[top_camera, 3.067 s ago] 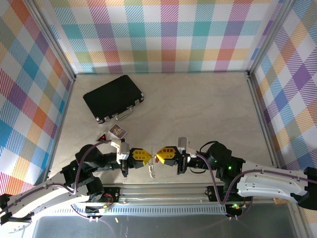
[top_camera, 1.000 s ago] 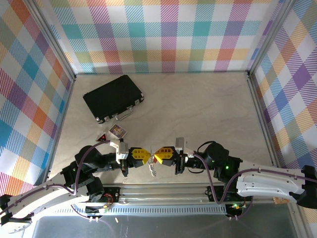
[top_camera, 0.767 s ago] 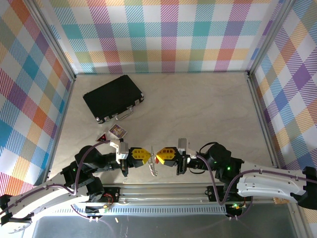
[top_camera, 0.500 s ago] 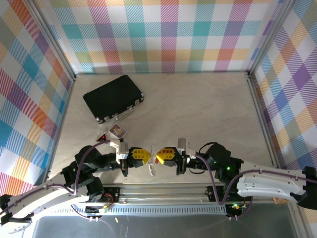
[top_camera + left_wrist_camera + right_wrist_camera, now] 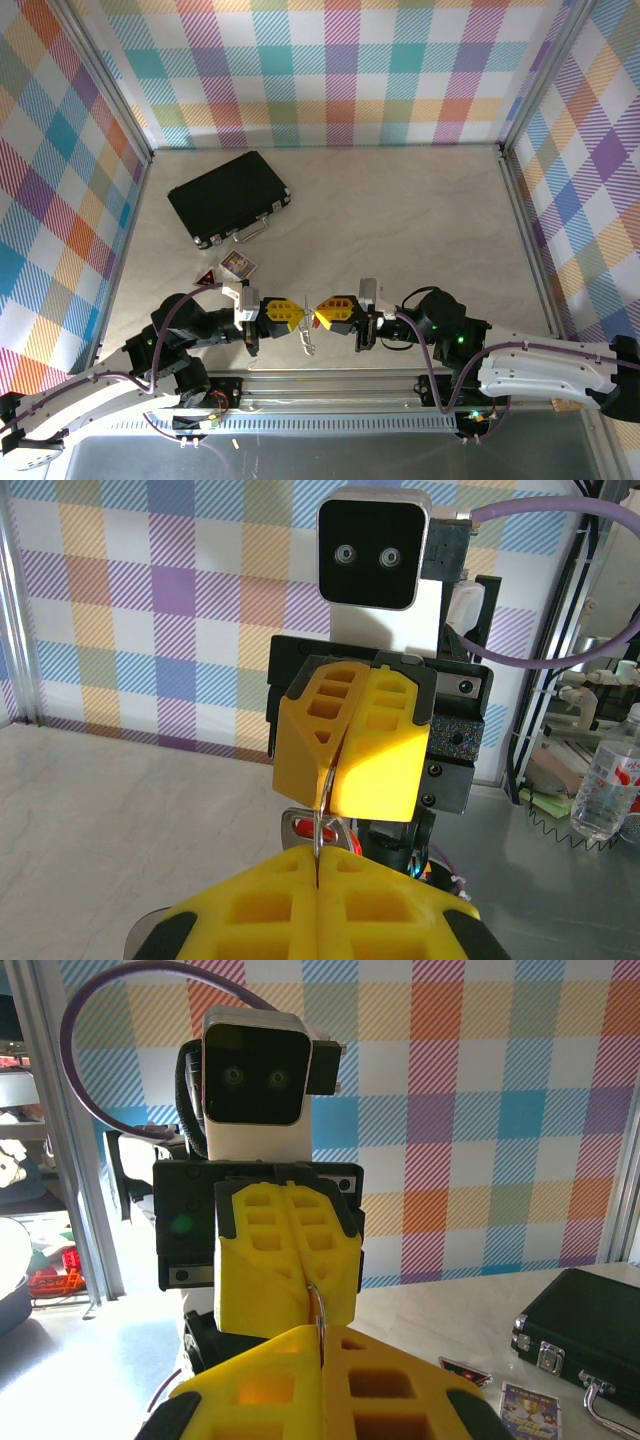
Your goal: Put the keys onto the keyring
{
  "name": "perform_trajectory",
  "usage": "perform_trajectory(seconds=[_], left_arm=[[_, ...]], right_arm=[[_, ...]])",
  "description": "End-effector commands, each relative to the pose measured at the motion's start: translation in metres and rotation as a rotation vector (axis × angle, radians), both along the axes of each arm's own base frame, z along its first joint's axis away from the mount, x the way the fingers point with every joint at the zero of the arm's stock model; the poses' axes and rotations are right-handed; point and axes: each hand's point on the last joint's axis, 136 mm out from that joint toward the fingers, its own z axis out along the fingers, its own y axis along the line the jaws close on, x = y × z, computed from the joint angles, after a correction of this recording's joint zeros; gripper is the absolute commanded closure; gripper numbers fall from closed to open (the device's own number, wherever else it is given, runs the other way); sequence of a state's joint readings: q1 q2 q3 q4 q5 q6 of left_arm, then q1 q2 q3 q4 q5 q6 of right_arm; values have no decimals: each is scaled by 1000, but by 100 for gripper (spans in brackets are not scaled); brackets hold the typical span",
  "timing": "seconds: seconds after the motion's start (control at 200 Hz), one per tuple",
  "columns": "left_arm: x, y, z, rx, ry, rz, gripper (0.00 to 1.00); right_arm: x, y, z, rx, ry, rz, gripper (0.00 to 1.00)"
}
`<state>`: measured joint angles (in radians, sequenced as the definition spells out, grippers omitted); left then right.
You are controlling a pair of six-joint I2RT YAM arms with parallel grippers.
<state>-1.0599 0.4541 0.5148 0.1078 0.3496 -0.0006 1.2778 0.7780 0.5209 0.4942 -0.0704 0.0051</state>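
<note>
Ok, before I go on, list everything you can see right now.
black case: one, black with a metal handle, far left of the table, closed.
picture card: one, purple with a white border, in front of the case.
flat piece: one, red and dark, left of the card.
keyring: one, silvery, pinched between both grippers, strip hanging down.
key: one, red; probably the patch under the right gripper's fingers, too small to be sure.
bottle: one, clear with a red label, beyond the table.
left gripper: yellow fingers, shut on the keyring.
right gripper: yellow fingers, shut on the keyring.
</note>
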Motion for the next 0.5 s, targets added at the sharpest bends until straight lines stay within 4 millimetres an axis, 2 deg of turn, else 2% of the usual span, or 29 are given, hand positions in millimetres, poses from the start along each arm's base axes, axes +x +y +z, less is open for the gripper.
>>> perform_trajectory(seconds=[0.0,0.495], left_arm=[[-4,2,15,-51,-27,-13,100],[-5,2,15,-52,-27,-15,100]], right_arm=[[-1,-1,6,35,-28,-7,100],[0,3,2,24,-25,-1,100]])
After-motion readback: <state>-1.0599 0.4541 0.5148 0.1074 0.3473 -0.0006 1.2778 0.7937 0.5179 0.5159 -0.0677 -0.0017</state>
